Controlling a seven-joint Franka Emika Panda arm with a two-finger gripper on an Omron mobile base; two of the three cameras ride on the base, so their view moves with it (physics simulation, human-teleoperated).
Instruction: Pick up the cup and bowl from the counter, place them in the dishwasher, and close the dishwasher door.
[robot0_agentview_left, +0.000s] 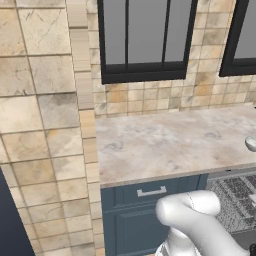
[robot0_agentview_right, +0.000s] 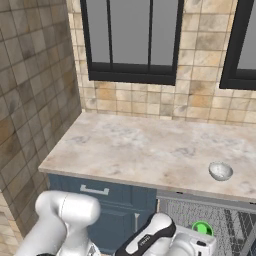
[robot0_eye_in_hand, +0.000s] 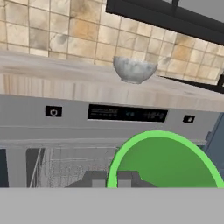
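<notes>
Down low, the hand view looks past the two dark finger tips of the gripper (robot0_eye_in_hand: 111, 179), closed tight on the rim of a bright green round cup (robot0_eye_in_hand: 168, 162), toward the grey metal dishwasher (robot0_eye_in_hand: 65, 118) with its dark control strip and wire-mesh rack. A small grey speckled bowl (robot0_eye_in_hand: 134, 70) sits on the beige-grey marbled stone counter (robot0_eye_in_hand: 52, 65) near its front edge. From the right base view, that bowl (robot0_agentview_right: 220, 171) rests above the dishwasher opening, while the left base view catches just its edge (robot0_agentview_left: 251, 144) at the far right of the frame.

Gripper (robot0_eye_in_hand: 112, 178) closed, arm low.
</notes>
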